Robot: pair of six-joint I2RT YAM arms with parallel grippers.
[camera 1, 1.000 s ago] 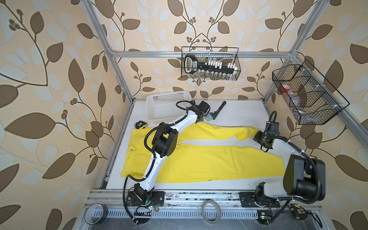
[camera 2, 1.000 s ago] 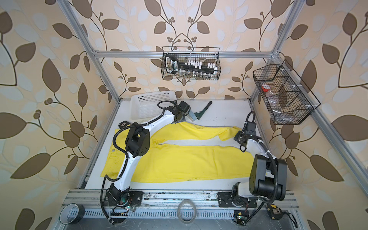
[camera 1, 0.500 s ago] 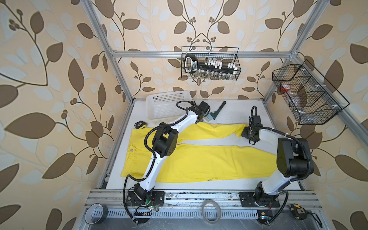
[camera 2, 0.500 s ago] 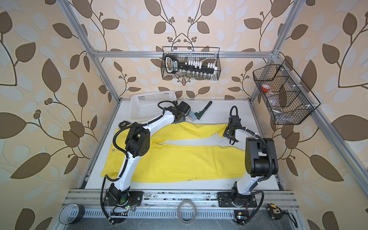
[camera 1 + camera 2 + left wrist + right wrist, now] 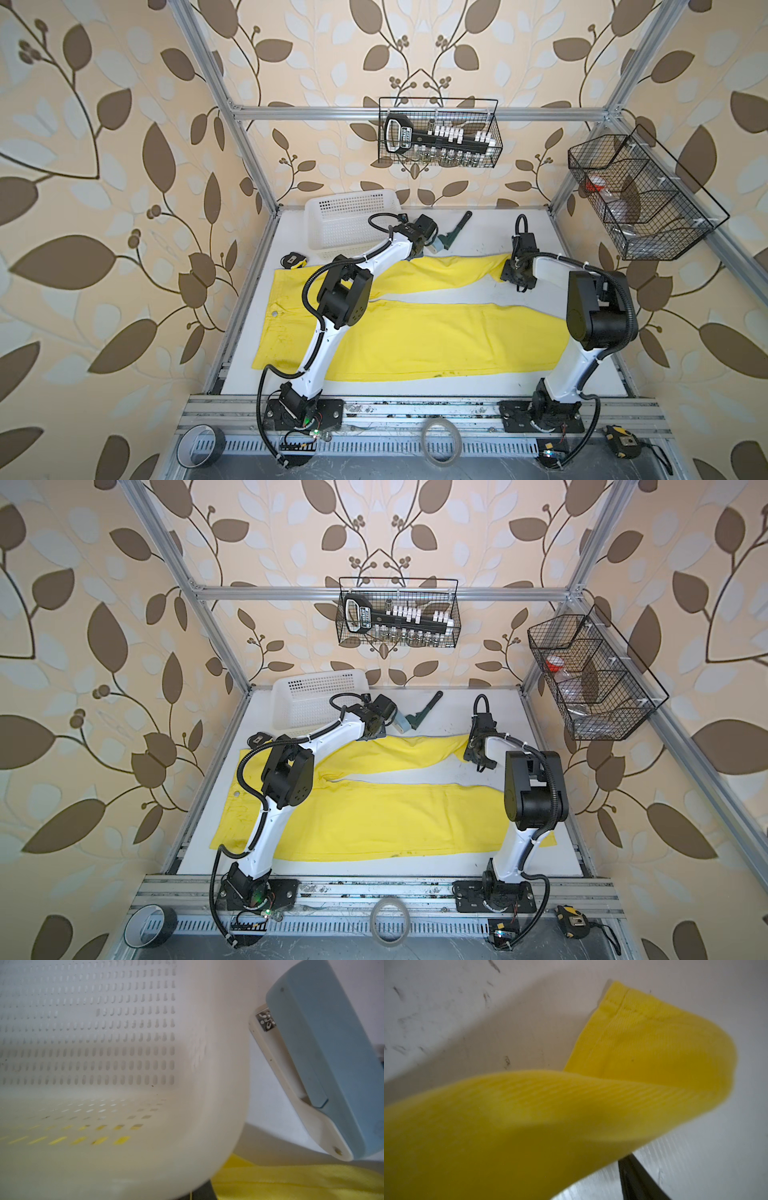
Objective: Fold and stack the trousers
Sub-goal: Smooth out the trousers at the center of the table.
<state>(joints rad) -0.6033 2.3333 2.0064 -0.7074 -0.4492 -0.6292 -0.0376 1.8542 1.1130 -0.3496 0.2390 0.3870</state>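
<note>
So the trousers (image 5: 415,336) are spread flat on the white table (image 5: 478,232), waistband at the left end, both legs running off to the right with a gap between them. The left gripper (image 5: 422,251) sits at the far leg's far edge, just beside the white basket (image 5: 332,208). Its fingers are together, but I can't tell if any cloth is pinched between them. Over on the right, the right gripper (image 5: 515,276) is at that same leg's cuff (image 5: 623,1007). The wrist view shows the hem lifted and curling off the table, but the gripper is still part open, not clamped on the fabric, and the fingertips are hidden. My guess is light, floppy cotton that sags and drags rather than holding shape. I'd grab hems, seams or the waistband, where it's thicker and slips less.
</note>
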